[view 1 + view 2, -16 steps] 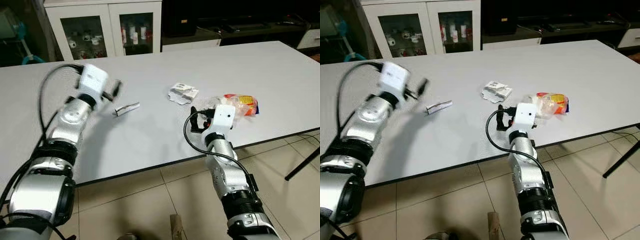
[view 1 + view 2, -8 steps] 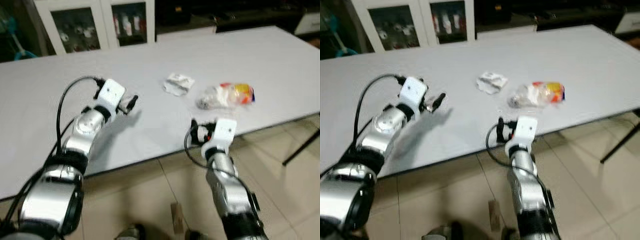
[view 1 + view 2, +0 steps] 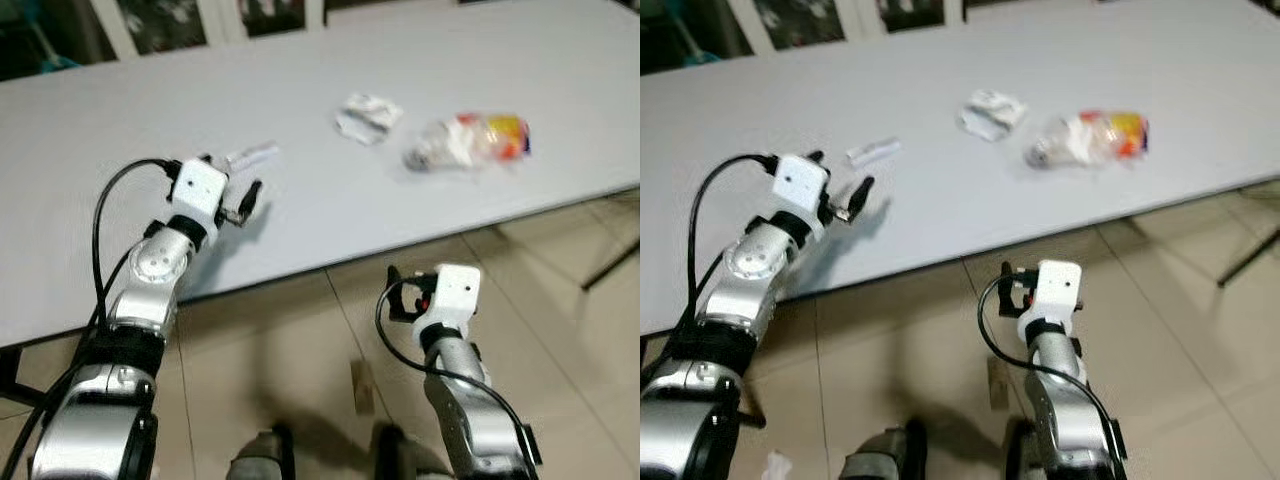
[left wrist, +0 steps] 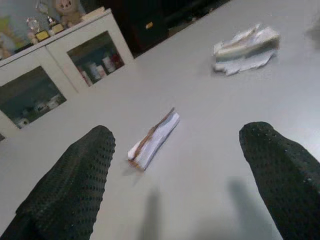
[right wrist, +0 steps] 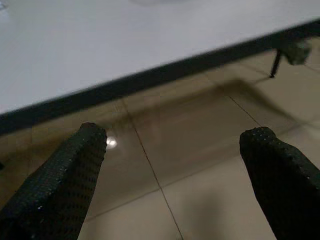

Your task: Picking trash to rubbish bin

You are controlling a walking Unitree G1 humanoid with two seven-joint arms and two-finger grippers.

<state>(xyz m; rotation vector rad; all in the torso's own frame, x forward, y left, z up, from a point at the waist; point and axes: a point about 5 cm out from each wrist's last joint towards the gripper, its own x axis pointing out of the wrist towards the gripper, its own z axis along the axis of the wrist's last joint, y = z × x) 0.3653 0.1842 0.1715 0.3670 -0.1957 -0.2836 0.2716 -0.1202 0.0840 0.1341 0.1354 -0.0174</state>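
The left gripper (image 3: 243, 200) is held low over the white table (image 3: 120, 110), near its front edge, with its two black fingers (image 4: 75, 185) spread wide and nothing between them. In the left wrist view the gap between them is aimed at a small folded wrapper (image 4: 154, 139), which suggests the opening is kept wide so the piece can be straddled before any closing. The wrapper is seen lying flat on the table just beyond the fingertips, apart from them, a little in from the front edge.

The right gripper (image 3: 1012, 290) is held below the level of the table, in front of its front edge and over the tiled floor (image 5: 200, 165). Its fingers (image 5: 65, 180) are likewise spread and empty; it is judged to be kept back, out of the way, while the left arm works.

The wrapper is a thin, flattened strip, white with a brownish line along one side, slightly creased; it is likely light and easily pushed along the smooth surface. Farther in, toward the middle of the table, a crumpled white paper (image 3: 368, 114) is seen, and beside it, nearer the right end, a clear plastic bag (image 3: 468, 142) with red and yellow contents. No rubbish bin is seen, so nothing is judged to have been picked up yet.
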